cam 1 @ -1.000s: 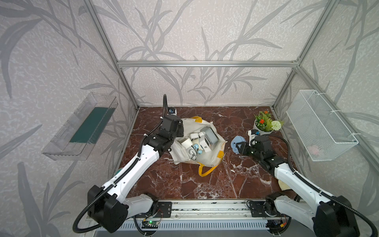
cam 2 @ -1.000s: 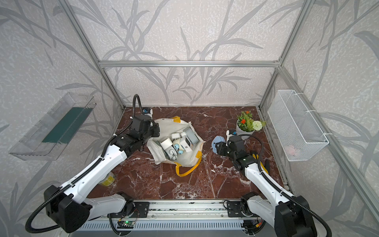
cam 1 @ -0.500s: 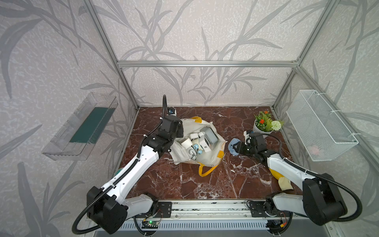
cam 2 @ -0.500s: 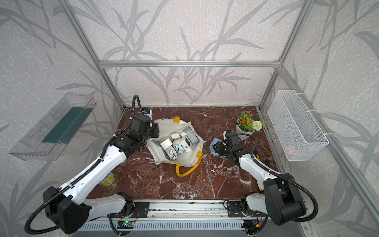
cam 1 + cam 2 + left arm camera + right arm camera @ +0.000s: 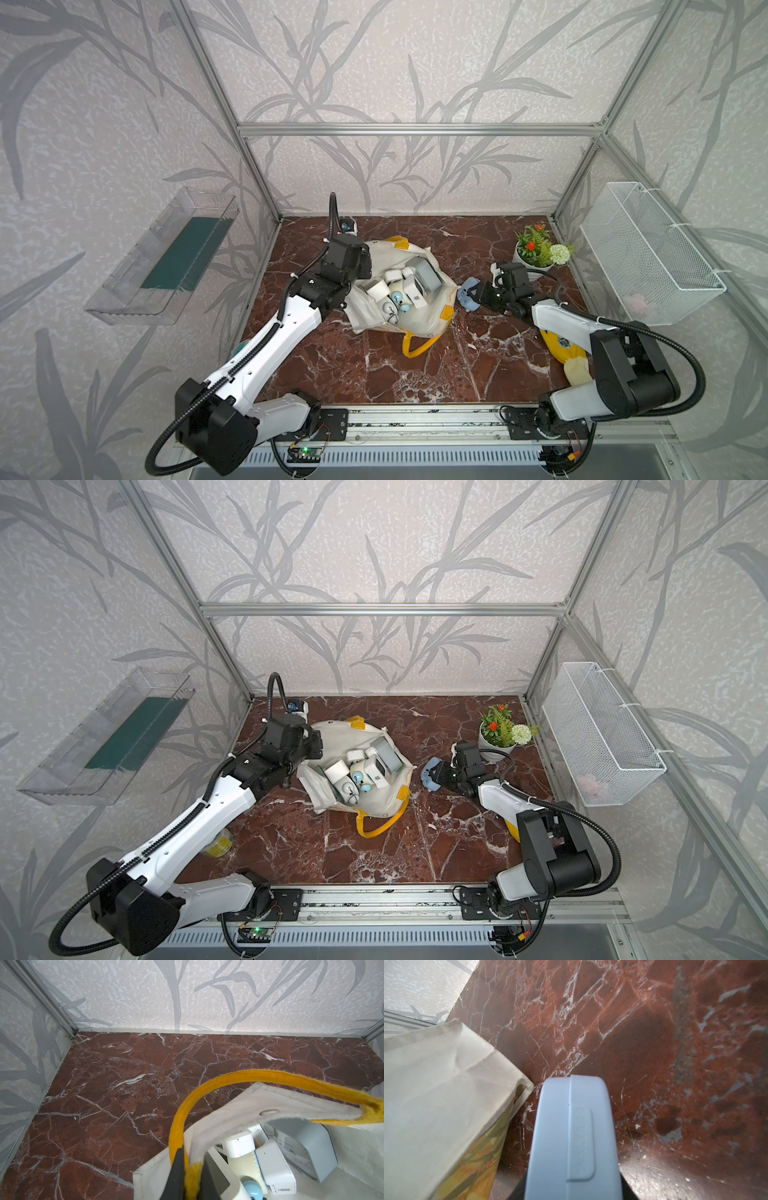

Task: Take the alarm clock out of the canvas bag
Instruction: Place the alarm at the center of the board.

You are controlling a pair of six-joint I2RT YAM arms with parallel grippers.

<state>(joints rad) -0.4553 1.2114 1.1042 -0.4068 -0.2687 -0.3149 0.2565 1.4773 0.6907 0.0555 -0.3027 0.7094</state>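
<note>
- Dark red marble makes up the table (image 5: 478, 365) in both top views, with grey leafy walls all around.
- In both top views the canvas bag (image 5: 417, 323) sits near the middle of the table. Its mouth is open, and small white boxes and a grey clock (image 5: 428, 274) lie inside.
- In a top view the left gripper (image 5: 357, 277) is at the bag's left edge, closed tight on it.
- In both top views the right gripper (image 5: 476, 296) holds the pale blue alarm clock (image 5: 465, 294). The clock is out of the bag, just beside its right side and low over the table.
- A flower pot (image 5: 536, 253) stands near the right arm.
- From the left wrist, the two dark fingers (image 5: 176, 1172) pinch shut on the bag's rim (image 5: 249, 1105), right where the yellow handle (image 5: 207, 1088) joins it. The grey clock (image 5: 307, 1147) lies inside the bag.
- From the right wrist, the alarm clock (image 5: 571, 1136) fills the middle. The jaws stand partway apart against its sides and are mostly hidden behind it. A corner of the bag (image 5: 436, 1095) is just beside the clock.
</note>
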